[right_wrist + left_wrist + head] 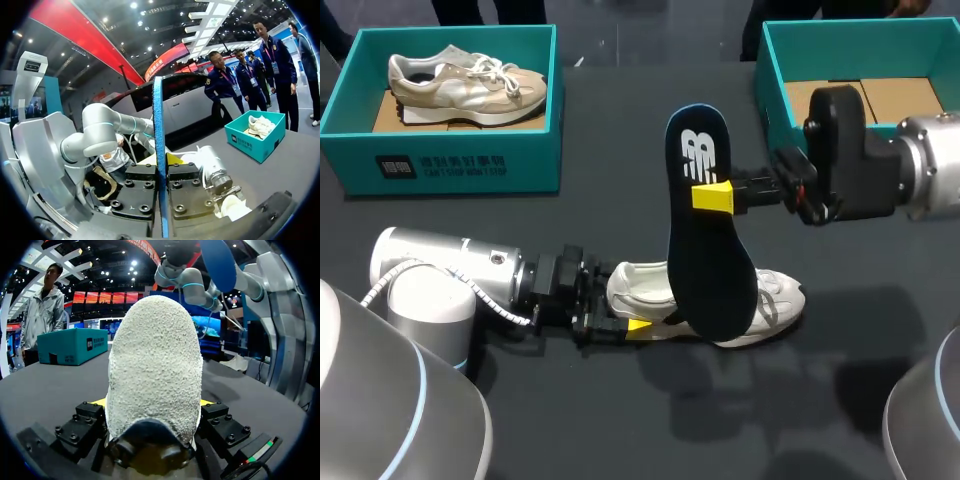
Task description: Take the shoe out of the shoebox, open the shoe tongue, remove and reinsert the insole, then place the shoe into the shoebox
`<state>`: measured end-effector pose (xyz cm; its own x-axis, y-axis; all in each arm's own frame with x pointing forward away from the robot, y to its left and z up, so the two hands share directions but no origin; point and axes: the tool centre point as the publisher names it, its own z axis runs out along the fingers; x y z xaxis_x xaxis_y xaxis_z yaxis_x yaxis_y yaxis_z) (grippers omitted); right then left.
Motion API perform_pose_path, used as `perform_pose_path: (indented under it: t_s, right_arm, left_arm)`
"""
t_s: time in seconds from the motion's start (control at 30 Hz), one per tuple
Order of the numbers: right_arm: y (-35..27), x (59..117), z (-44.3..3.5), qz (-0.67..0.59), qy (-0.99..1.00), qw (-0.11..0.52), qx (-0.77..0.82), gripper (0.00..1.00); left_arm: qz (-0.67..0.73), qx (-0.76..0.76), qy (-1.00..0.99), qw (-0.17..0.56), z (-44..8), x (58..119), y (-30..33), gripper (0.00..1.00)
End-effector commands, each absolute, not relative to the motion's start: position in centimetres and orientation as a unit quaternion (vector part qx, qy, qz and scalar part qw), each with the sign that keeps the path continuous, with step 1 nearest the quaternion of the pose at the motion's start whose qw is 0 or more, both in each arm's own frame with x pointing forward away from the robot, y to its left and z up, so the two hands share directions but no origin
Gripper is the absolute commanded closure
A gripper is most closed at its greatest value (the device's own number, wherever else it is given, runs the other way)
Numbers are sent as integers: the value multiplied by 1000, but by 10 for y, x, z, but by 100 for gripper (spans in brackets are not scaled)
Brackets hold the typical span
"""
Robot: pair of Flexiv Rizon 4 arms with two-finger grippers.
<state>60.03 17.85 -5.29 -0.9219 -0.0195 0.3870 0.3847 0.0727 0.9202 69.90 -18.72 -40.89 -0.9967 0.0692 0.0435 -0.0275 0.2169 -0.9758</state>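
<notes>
Insole [705, 200], dark face: one large white logo [698, 155] of block letters near the raised end. No other print is legible on it.

Left box [450, 165], front wall: a black square mark [392, 167], with a line of small dark characters [460, 162] just beside it. The characters are too small to read.

The right wrist view shows dark print on this box wall, also illegible.
</notes>
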Motion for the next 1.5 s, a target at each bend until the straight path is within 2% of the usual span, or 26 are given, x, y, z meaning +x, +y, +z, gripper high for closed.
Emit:
perform_pose_path:
  t_s: [0.03,0.33,0.37,0.43,0.5,0.83,1.03,1.5]
  right_arm:
    - [178,594,-51,-663,-722,137,-146,100]
    - [176,590,-53,-669,-719,135,-132,100]
    - [176,590,-53,-669,-719,135,-132,100]
    - [176,590,-53,-669,-719,135,-132,100]
    - [176,590,-53,-669,-719,135,-132,100]
    - [176,590,-53,-669,-719,135,-132,100]
    - [176,590,-53,-669,-719,135,-132,100]
    - [176,590,-53,-669,-719,135,-132,100]
  left_arm:
    - [625,-13,-779,39,-410,699,-187,100]
    - [625,-13,-779,39,-410,699,-187,100]
    - [625,-13,-779,39,-410,699,-187,90]
    - [625,-13,-779,40,-409,699,-187,61]
    - [624,-17,-780,39,-406,698,-185,0]
    - [588,-23,-807,40,-397,699,-169,0]
    - [496,-38,-866,49,-383,696,-150,0]
    - [496,-38,-866,49,-383,696,-150,0]
